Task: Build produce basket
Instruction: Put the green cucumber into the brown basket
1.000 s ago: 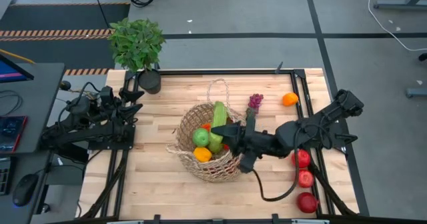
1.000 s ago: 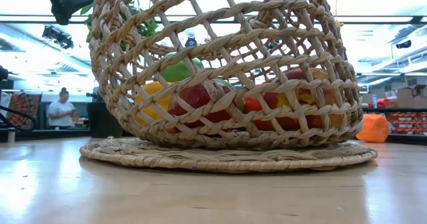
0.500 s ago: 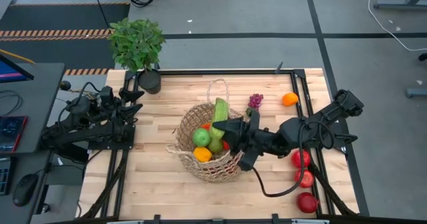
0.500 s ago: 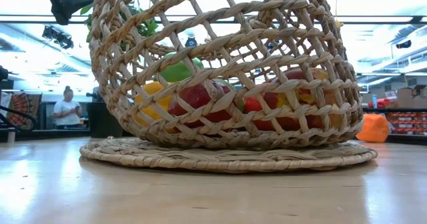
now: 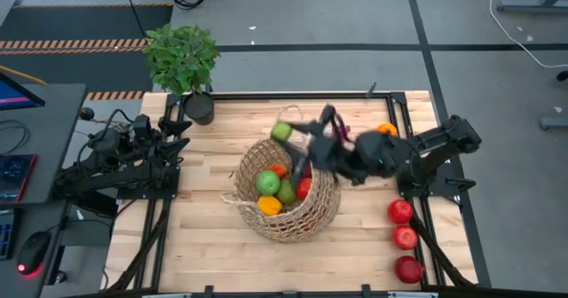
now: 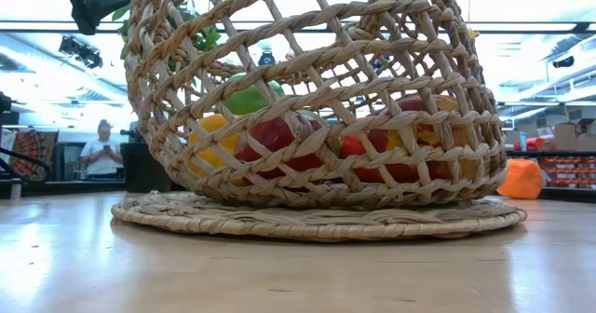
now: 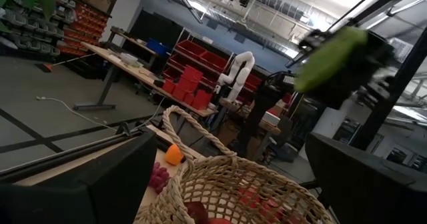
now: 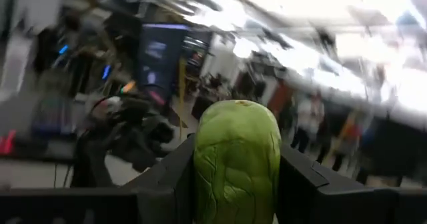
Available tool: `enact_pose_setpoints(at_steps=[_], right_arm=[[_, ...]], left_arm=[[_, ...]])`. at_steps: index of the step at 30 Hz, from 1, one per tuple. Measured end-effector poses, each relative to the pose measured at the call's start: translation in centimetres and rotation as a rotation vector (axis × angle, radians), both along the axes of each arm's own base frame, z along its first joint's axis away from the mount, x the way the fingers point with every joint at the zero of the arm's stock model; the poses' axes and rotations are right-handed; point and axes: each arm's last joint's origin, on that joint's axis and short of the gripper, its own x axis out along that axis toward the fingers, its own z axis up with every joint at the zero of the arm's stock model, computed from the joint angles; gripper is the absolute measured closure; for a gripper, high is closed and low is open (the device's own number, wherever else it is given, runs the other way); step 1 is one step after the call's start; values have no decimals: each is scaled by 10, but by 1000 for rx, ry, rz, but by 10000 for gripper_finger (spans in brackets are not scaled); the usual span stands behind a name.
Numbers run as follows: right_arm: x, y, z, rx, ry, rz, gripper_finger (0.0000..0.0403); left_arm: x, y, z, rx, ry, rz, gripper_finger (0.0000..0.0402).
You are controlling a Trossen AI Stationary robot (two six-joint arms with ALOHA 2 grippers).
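Gripping cucumber (image 8: 236, 159): right tool (image 5: 286, 131), clear in wrist view | left tool (image 5: 182, 126) released

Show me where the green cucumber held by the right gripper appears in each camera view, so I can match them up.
High view: green cucumber above the basket's far rim, in the right gripper.
Low view: not in it; only the basket with its fruit.
Left wrist view: blurred green shape high above the basket.
Right wrist view: fills the centre, clamped between the fingers.
Shared landmark: the basket, except in the right wrist view.
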Motion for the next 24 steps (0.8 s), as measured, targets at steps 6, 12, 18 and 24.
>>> enact_pose_setpoints(at_steps=[6, 12, 18, 24], right_arm=[[14, -37, -19, 323, 28, 13, 247], [30, -62, -59, 635, 226, 110, 247], [57, -55, -102, 810, 410, 238, 247], [74, -49, -116, 859, 575, 263, 247]], left_arm=[[0, 0, 0, 0, 0, 0, 12], [0, 0, 0, 0, 0, 0, 12], [0, 0, 0, 0, 0, 0, 12], [0, 0, 0, 0, 0, 0, 12]])
